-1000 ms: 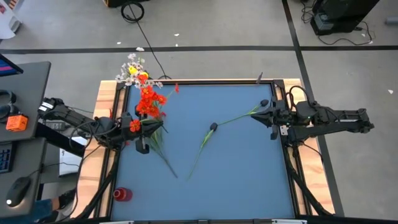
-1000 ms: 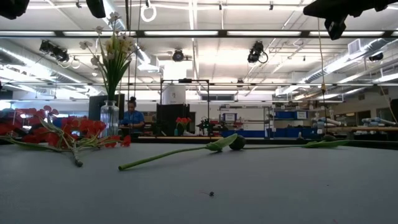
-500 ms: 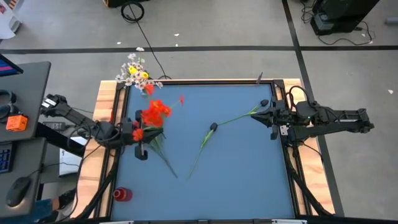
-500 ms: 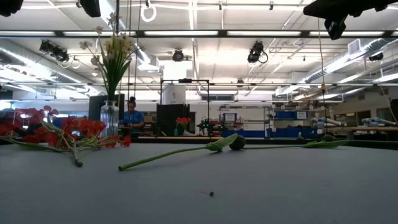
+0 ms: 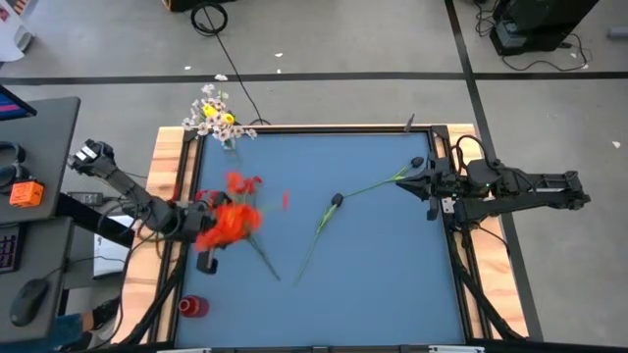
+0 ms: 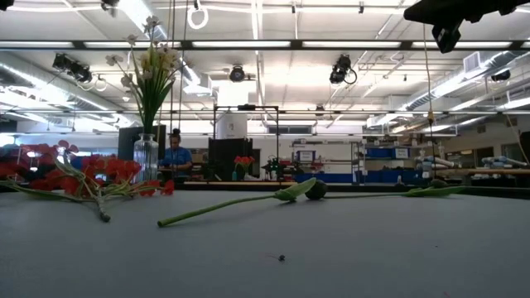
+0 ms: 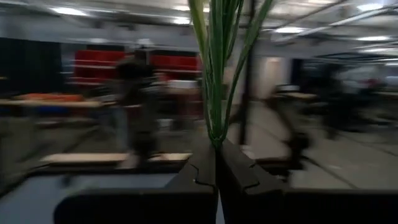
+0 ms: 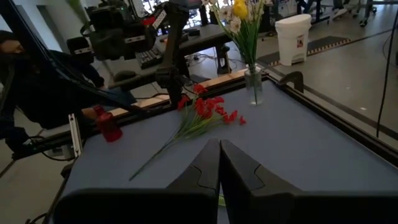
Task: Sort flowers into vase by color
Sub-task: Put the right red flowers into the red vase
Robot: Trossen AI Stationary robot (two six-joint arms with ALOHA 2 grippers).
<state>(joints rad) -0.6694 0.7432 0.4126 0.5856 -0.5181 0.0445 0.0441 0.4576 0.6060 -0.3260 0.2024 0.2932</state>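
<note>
My left gripper (image 5: 208, 237) hovers over the table's left side, shut on a red-blossomed sprig whose blurred blooms (image 5: 226, 222) show beside it. More red sprigs (image 6: 74, 178) lie flat on the table below. A clear vase (image 5: 227, 138) with white and yellow flowers stands at the far left corner. A small red vase (image 5: 191, 306) stands at the near left corner. A dark-budded flower (image 5: 336, 201) and a long green stem (image 5: 378, 183) lie mid-table. My right gripper (image 5: 422, 176) hangs shut at the right edge, above that stem's end, holding nothing. My left gripper pinches the red sprig's green stems (image 7: 216, 134) between its two shut fingers. The stems rise from the fingertips and leave the top of the left wrist view, so the blooms do not show there. The sprig is lifted clear of the table.
The table has a raised black frame (image 5: 162, 196) around the blue top. Open blue surface (image 5: 373, 275) lies at the near right. A person (image 6: 175, 153) sits in the room far behind the table.
My left gripper has swung toward the table's near edge and slightly left, still shut, carrying the red sprig. Its blooms have moved from beside the clear vase to the table's left middle. The sprigs lying on the table have stayed put.
</note>
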